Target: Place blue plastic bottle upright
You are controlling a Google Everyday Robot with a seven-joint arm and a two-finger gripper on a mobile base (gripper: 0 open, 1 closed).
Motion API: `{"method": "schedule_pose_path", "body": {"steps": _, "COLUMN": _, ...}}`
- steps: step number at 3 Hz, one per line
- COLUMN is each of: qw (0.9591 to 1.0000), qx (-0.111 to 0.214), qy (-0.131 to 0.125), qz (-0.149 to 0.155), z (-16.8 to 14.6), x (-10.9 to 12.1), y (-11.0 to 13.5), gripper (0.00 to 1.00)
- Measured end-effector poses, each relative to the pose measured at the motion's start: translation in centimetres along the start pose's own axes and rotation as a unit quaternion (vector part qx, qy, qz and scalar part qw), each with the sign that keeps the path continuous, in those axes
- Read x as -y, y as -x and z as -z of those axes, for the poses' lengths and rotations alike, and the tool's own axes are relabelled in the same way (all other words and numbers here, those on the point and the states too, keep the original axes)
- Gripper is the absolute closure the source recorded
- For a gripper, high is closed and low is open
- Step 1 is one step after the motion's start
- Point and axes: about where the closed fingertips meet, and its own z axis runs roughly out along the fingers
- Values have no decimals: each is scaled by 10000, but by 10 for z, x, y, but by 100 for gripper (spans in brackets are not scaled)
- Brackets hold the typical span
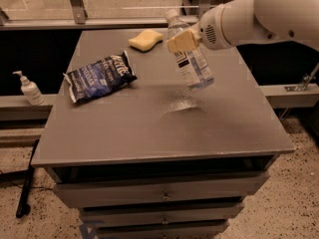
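The blue plastic bottle (pixel 192 63) is a clear ribbed bottle with a pale blue-white label. It hangs above the grey table (pixel 149 128), tilted, with its neck toward the upper left and its base toward the lower right. My gripper (pixel 182 40) is shut on the bottle's upper part, near the neck, over the table's right-centre. The bottle's base is off the tabletop, with its shadow below it.
A dark blue snack bag (pixel 99 77) lies on the table's left side. A yellow sponge (pixel 145 39) lies at the back. A white pump dispenser bottle (pixel 30 89) stands on a ledge left of the table. Drawers are below the tabletop.
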Motion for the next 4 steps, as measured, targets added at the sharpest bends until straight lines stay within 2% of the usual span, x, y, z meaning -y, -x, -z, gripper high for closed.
{"method": "schedule_pose_path", "body": {"steps": 1, "qw": 9955, "qx": 905, "qy": 222, "qz": -149, "z": 3, "x": 8, "y": 16, "gripper": 100}}
{"method": "schedule_pose_path", "body": {"steps": 2, "qw": 9860, "qx": 1581, "qy": 489, "qz": -196, "z": 7, "x": 19, "y": 15, "gripper": 100}}
{"method": "schedule_pose_path", "body": {"steps": 3, "qw": 9749, "qx": 2052, "qy": 814, "qz": 286, "z": 5, "x": 9, "y": 16, "gripper": 100}}
{"method": "schedule_pose_path", "body": {"steps": 4, "qw": 9638, "qx": 2285, "qy": 957, "qz": 985, "z": 4, "x": -3, "y": 11, "gripper": 100}}
